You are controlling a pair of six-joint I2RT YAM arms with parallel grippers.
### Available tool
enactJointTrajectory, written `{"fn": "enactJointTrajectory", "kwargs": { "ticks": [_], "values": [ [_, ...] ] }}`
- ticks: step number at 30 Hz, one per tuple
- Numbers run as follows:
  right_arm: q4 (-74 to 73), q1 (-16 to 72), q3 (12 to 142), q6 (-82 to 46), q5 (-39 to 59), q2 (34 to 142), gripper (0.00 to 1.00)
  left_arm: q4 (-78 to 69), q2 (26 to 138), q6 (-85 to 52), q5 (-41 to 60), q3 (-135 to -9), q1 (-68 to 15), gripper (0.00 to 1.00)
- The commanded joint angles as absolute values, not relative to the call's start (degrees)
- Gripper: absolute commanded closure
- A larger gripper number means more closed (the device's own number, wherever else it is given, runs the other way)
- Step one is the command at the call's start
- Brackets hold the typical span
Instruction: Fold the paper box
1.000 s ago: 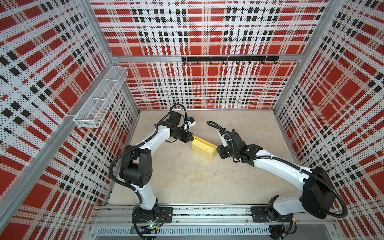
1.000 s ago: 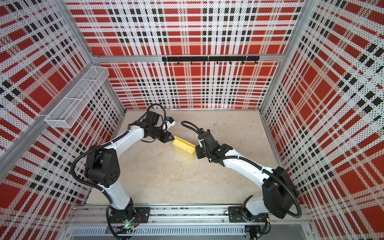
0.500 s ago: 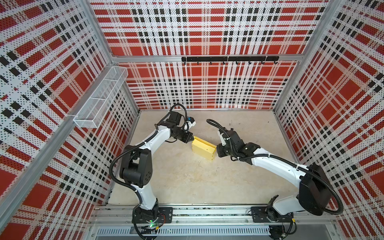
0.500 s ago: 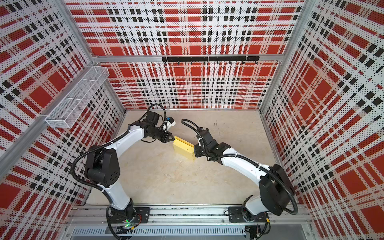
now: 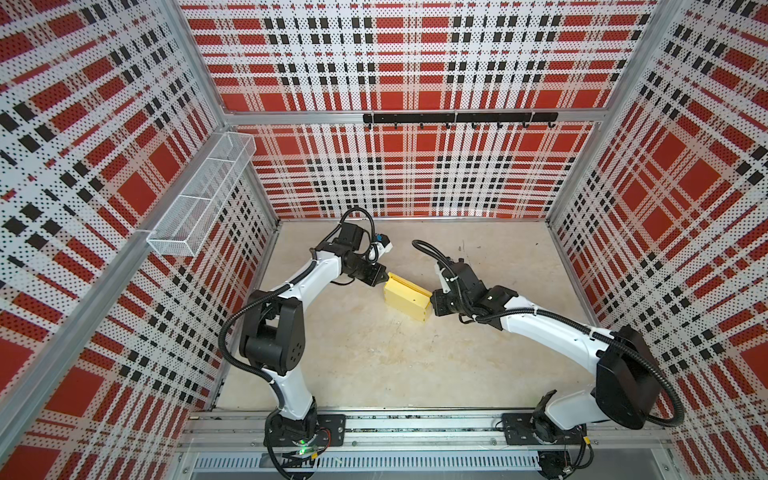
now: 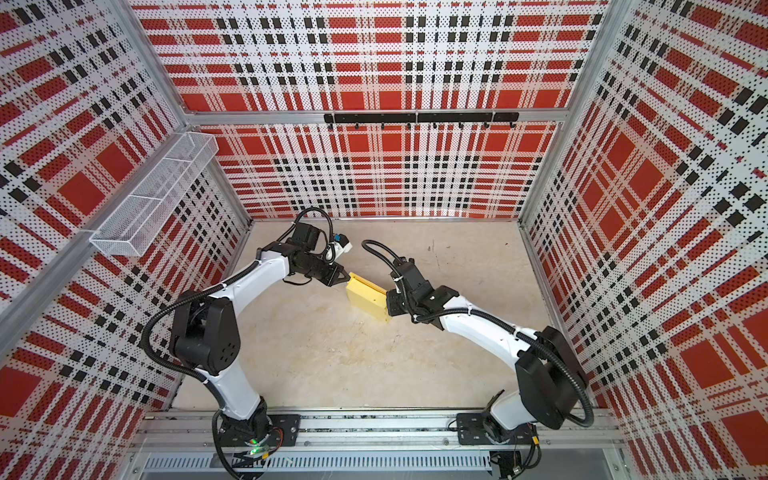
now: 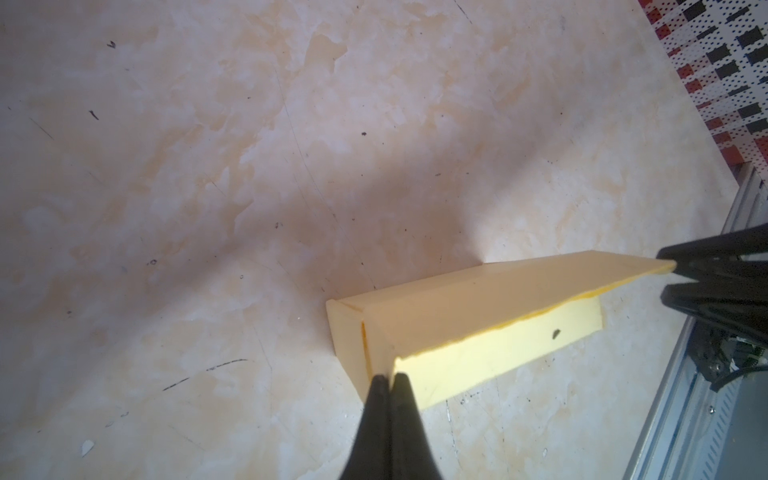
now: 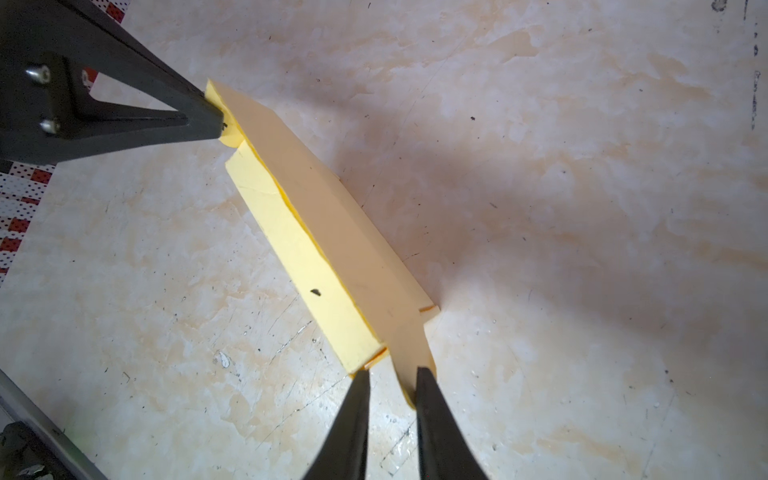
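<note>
The paper box (image 5: 405,297) (image 6: 368,297) is a pale yellow, long folded box lying on the table between both arms. Its top flap (image 8: 332,216) stands slightly lifted along one long edge. My left gripper (image 5: 384,277) (image 7: 390,378) is shut on the box's corner at the far-left end, which also shows in the right wrist view. My right gripper (image 5: 432,303) (image 8: 392,372) sits at the opposite end. Its jaws are a little apart and the flap's rounded tab (image 8: 415,357) rests against one finger, with bare table showing in the gap.
A white wire basket (image 5: 199,199) hangs on the left wall and a black hook rail (image 5: 459,118) on the back wall. Plaid perforated walls close in the beige table (image 5: 415,365) on three sides. A metal rail (image 5: 415,424) with both arm bases runs along the front.
My right gripper has edged slightly left, closer to the box's near end. The left gripper and the box have stayed in place.
</note>
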State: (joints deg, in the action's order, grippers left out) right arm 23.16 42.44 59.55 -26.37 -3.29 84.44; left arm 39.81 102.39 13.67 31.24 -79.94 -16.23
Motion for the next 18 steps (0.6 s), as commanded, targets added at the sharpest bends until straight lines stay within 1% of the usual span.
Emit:
{"fn": "enactJointTrajectory", "kwargs": {
  "ticks": [1,6,13,18],
  "values": [
    [23.43,42.76,60.61,-27.81,-3.94,84.01,0.81,39.57,101.14,12.92,31.42,-79.33,-16.62,0.98],
    [22.85,42.74,60.8,-29.39,-4.16,83.91,0.88,39.81,101.74,12.99,31.57,-79.38,-16.92,0.98],
    [20.39,42.79,61.08,-32.3,-2.04,85.25,0.89,39.63,101.89,12.82,31.48,-79.2,-17.02,0.98],
    [19.08,42.9,60.86,-33.68,-1.03,85.51,0.86,39.07,101.82,12.5,31.56,-78.93,-16.96,0.98]
  ]
}}
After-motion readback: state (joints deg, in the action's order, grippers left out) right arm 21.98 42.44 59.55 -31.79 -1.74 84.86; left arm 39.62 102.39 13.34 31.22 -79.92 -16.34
